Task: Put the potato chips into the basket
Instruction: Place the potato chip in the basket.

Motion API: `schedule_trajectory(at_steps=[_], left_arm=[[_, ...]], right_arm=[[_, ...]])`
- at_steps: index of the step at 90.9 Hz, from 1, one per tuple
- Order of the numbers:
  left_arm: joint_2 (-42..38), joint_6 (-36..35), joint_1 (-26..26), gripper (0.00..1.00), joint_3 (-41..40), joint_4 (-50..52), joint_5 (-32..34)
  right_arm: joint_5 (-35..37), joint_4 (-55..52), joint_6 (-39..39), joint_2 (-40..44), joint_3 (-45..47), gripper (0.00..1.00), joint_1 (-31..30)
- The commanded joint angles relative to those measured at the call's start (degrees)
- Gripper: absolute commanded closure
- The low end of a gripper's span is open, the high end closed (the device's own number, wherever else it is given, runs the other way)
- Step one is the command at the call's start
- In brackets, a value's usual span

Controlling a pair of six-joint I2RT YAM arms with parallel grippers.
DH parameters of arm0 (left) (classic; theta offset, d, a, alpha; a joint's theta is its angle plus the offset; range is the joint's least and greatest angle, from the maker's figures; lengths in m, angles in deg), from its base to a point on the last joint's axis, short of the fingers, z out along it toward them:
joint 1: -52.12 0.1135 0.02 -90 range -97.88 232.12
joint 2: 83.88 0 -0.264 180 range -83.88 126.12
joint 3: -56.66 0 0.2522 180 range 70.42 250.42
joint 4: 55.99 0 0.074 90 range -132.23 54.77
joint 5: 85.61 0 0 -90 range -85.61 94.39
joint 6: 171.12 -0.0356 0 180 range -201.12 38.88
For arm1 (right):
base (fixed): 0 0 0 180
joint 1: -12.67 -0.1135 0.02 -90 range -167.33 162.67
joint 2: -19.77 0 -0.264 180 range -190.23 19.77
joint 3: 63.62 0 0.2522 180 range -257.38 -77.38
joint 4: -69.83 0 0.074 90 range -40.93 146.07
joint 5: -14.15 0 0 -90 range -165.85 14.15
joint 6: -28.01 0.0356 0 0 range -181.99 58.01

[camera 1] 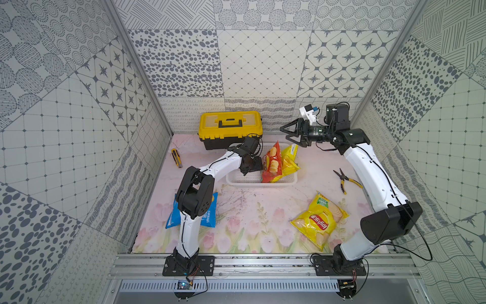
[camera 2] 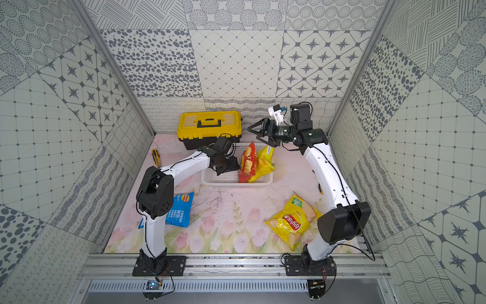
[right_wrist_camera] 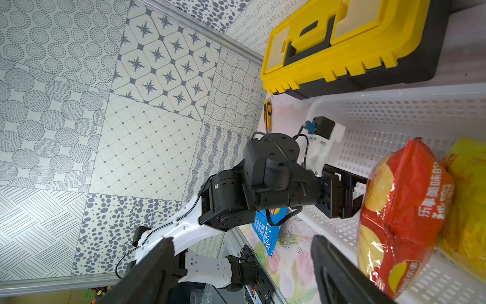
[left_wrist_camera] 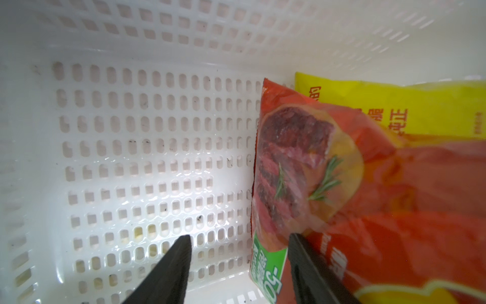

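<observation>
Well, in both top views the white perforated plastic basket (camera 1: 247,182) (camera 2: 231,182) stands at the back of the flowered table cloth (camera 1: 249,218), just in front of the yellow-and-black plastic toolbox (camera 1: 230,127). Two bags stand upright in its right part: the shiny red chip bag (camera 1: 272,164) and, touching it on the right side, a yellow chip bag (camera 1: 289,160). The left gripper (camera 1: 256,166) is down inside the basket, at the left face of the red chip bag. The right gripper (camera 1: 284,133) hangs in the air near the back right corner of the basket, jaws spread wide, nothing between them. The blue chip bag (camera 2: 180,210) lies flat on the cloth, partly hidden under the left arm (camera 2: 155,194). A second yellow chip bag (camera 1: 319,219) lies flat at the front right, well apart from the basket. A yellow utility knife (camera 1: 176,158) lies at the left, and pliers with yellow handles (camera 1: 347,180) lie at the right.

From the left wrist, the left gripper (left_wrist_camera: 238,237) is spread and pinches nothing. One of its fingers (left_wrist_camera: 173,263) is over bare basket (left_wrist_camera: 144,144) plastic, and the other one lies against the red chip bag (left_wrist_camera: 368,184). The yellow chip bag (left_wrist_camera: 420,110) is behind the red one.

From the right wrist, the right gripper (right_wrist_camera: 243,238) has its jaws far apart and empty. Beyond it the left gripper (right_wrist_camera: 357,189) meets the red chip bag (right_wrist_camera: 402,205) inside the basket (right_wrist_camera: 381,115), with the yellow chip bag (right_wrist_camera: 468,210) beside it. The toolbox (right_wrist_camera: 342,47), the utility knife (right_wrist_camera: 267,113) and the blue chip bag (right_wrist_camera: 265,231) are also seen.
</observation>
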Motion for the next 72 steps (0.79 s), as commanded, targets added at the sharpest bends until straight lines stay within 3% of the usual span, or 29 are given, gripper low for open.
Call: schedule_trajectory(at_steps=[1, 34, 72], left_arm=[[-1.47, -0.14, -0.3, 0.35, -0.62, 1.75, 0.81], [-9.4, 0.38, 1.25, 0.3, -6.03, 2.13, 3.85], [-17.34, 0.71, 1.94, 0.29, -12.77, 2.67, 6.79]], right_arm=[[1.44, 1.39, -0.79, 4.13, 3.09, 0.14, 0.77], [3.05, 5.7, -0.83, 16.18, 15.89, 0.15, 0.64], [2.14, 9.27, 0.55, 20.58, 23.54, 0.15, -1.21]])
